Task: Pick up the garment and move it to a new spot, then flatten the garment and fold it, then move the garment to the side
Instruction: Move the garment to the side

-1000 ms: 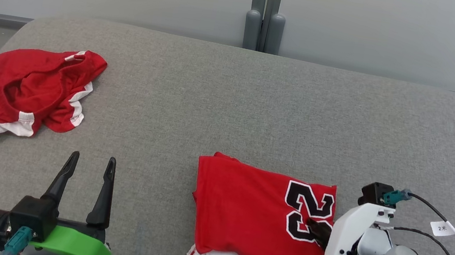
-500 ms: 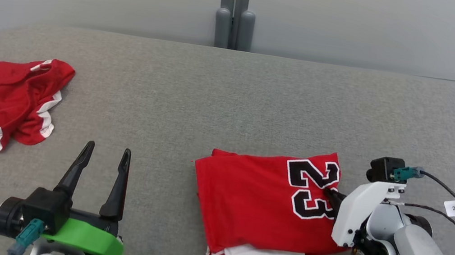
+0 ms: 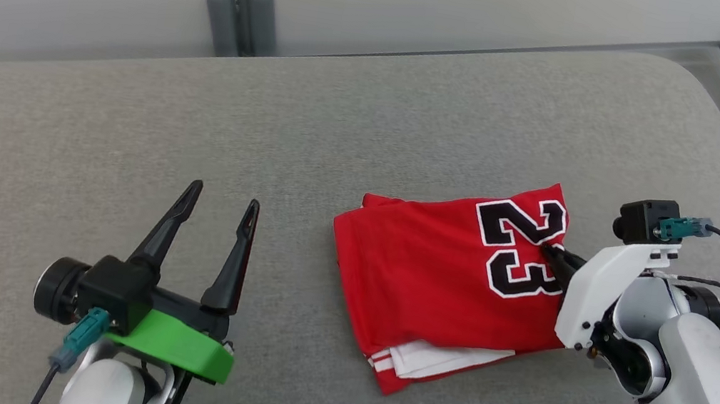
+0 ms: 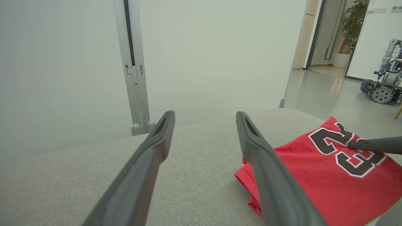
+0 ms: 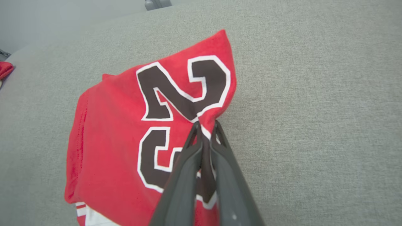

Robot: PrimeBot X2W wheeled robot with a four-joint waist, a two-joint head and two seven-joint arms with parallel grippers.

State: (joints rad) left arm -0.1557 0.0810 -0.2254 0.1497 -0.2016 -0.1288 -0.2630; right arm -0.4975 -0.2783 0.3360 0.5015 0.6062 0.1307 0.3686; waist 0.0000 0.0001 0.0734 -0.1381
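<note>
Right pincer [image 3: 553, 251] grips the folded jersey [image 3: 434, 279] at its numbered edge; soft and light, it may sag open. Left pincer [image 3: 225, 194] gapes wide, left of the jersey.

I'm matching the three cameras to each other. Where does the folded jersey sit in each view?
Head view: jersey right of centre, with the right gripper shut on its right edge.
Left wrist view: lower right.
Right wrist view: centre left, pinched just above the bottom middle.
Shared landmark: the black 23 printed on it.
</note>
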